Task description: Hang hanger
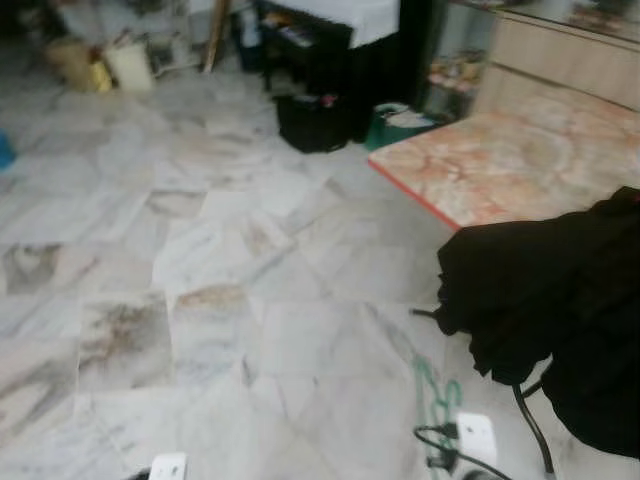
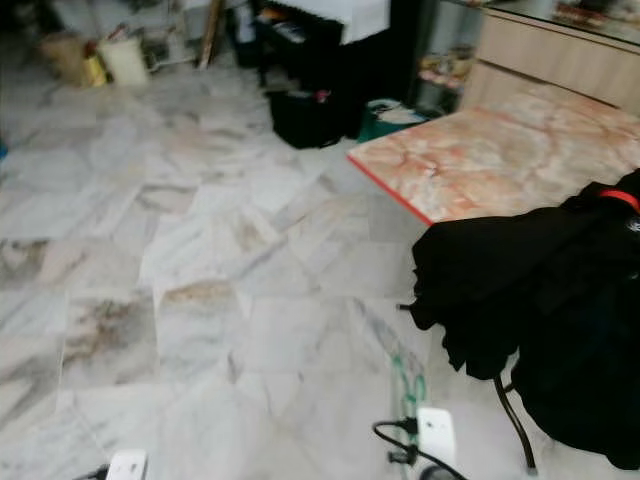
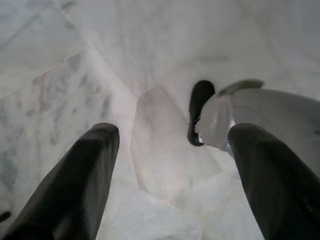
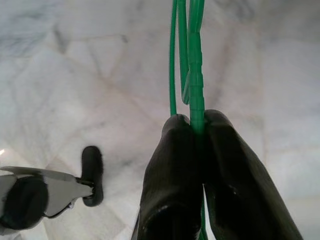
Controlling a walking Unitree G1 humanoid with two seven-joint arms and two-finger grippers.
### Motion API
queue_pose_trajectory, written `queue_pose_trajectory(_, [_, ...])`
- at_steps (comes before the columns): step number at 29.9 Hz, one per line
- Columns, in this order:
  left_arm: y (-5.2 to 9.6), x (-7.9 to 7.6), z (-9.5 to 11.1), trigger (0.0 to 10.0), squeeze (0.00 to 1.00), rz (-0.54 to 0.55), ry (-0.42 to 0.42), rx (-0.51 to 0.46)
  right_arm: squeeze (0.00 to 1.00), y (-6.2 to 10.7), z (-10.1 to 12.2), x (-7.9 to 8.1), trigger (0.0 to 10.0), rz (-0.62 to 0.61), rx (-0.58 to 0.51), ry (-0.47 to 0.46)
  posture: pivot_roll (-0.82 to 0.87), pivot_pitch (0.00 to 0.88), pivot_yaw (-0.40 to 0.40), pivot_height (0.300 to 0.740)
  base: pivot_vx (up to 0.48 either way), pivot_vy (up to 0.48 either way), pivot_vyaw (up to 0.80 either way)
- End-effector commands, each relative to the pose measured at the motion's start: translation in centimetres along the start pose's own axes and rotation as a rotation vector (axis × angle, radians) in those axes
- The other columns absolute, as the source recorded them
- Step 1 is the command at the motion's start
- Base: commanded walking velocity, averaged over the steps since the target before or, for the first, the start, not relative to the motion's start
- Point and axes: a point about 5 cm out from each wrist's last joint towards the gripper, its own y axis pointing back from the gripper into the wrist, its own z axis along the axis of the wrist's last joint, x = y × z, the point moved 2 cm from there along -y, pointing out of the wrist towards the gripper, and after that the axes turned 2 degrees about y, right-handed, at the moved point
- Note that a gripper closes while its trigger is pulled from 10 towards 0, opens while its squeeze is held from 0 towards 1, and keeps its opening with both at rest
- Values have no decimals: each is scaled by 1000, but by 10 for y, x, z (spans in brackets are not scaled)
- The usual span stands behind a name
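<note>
A thin green wire hanger (image 4: 194,60) is pinched between the two black fingers of my right gripper (image 4: 196,122), which is shut on it, and it hangs over the marble floor. In the left eye view the green hanger (image 1: 437,392) shows low down, just left of a heap of black clothes (image 1: 560,300). My left gripper (image 3: 172,132) is open above the floor with nothing between its fingers (image 3: 85,170).
The black clothes drape over a stand with a thin black leg (image 1: 533,425). An orange-veined slab with a red edge (image 1: 500,160) lies at the right, with a wooden cabinet (image 1: 560,60) behind. Black bags (image 1: 310,120) and a green container (image 1: 395,125) stand farther back, with buckets (image 1: 125,65) at the far left.
</note>
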Motion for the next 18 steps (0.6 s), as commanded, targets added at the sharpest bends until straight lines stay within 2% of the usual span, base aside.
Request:
queue_pose_trajectory(1, [0, -2, 0, 10000, 0, -3, -8, 2, 0, 2, -5, -8, 10000, -19, 17, 3, 5, 0, -9, 716, 0, 0, 800])
queue_pose_trajectory(18, [0, -5, -4, 10000, 0, 0, 7, 8, 0, 2, -5, -10, 10000, -14, 22, 16, 16, 0, -35, 716, 0, 0, 800])
